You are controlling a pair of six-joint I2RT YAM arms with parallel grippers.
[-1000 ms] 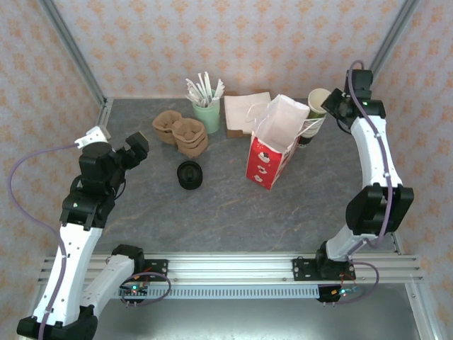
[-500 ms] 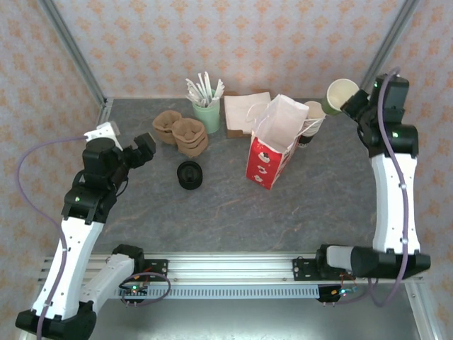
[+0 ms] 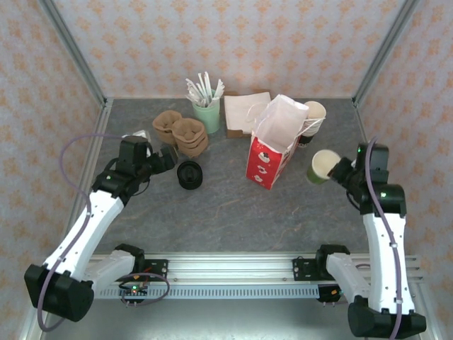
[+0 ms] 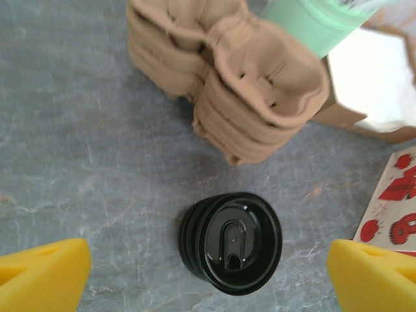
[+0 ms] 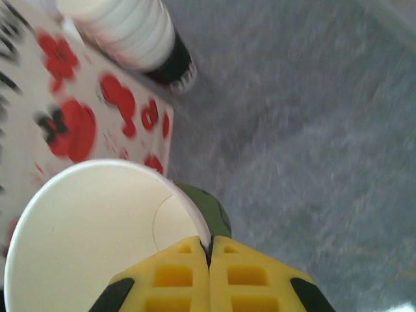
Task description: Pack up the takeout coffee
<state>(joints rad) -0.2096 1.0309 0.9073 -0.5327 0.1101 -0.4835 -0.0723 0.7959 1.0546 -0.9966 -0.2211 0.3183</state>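
Right arm stretched forward over the right side of the bench (image 3: 226, 212). The right hand (image 3: 338, 171) is pinched tight on the rim of the takeout coffee cup (image 3: 323, 166), which is tilted (white inside showing, olive-green side below). The cup is held clear of the bench, just right of the red-and-white bag (image 3: 272, 152) and not touching it. Left arm reaches forward. The left hand (image 3: 161, 161) is spread wide, grasping nothing, above a black lid (image 4: 233, 242) lying on the bench. Brown pulp carriers (image 4: 240, 84) sit just behind the lid; a stack of cream cups (image 5: 120, 26) stands beside the bag.
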